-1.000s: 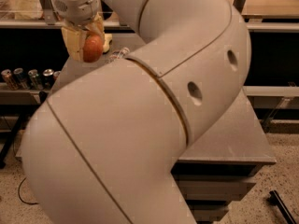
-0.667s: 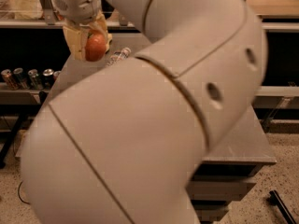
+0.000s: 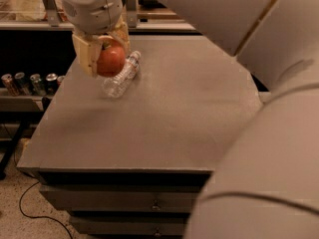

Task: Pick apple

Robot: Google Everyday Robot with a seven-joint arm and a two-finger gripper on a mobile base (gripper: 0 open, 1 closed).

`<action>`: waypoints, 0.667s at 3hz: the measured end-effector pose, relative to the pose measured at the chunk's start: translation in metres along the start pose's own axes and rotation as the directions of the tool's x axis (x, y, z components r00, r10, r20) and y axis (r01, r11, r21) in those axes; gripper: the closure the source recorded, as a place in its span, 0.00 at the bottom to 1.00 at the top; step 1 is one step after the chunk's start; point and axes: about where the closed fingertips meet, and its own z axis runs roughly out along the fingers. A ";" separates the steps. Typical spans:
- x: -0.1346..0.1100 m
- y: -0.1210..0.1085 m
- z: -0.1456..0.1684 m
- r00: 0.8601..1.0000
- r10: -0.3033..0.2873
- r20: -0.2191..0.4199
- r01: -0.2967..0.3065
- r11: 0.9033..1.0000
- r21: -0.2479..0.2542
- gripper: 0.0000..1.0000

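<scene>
As needed for lifting, found gripper [image 3: 103,58] at ten o'clock, jaws clamped on apple [image 3: 111,61]. Noted bottle [image 3: 121,75] lying alongside.

Arm [image 3: 259,173] masks the right of the table [image 3: 164,113]
The gripper [image 3: 103,54], above the table's far left corner, covers the left flank of the apple [image 3: 112,61] clamped between its fingers [image 3: 85,54]; the apple hides part of the lying bottle [image 3: 119,78]. The arm runs off the top, right and bottom edges, concealing the table's near right corner and part of the drawer fronts [image 3: 124,198]. Labels on the cans [image 3: 30,82] are too small to read
</scene>
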 end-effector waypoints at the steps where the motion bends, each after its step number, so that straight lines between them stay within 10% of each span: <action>1: 0.028 0.029 -0.010 0.997 0.077 0.024 -0.076 0.997 -0.032 1.00; 2: 0.038 0.046 -0.014 0.993 0.114 0.024 -0.112 0.992 -0.059 1.00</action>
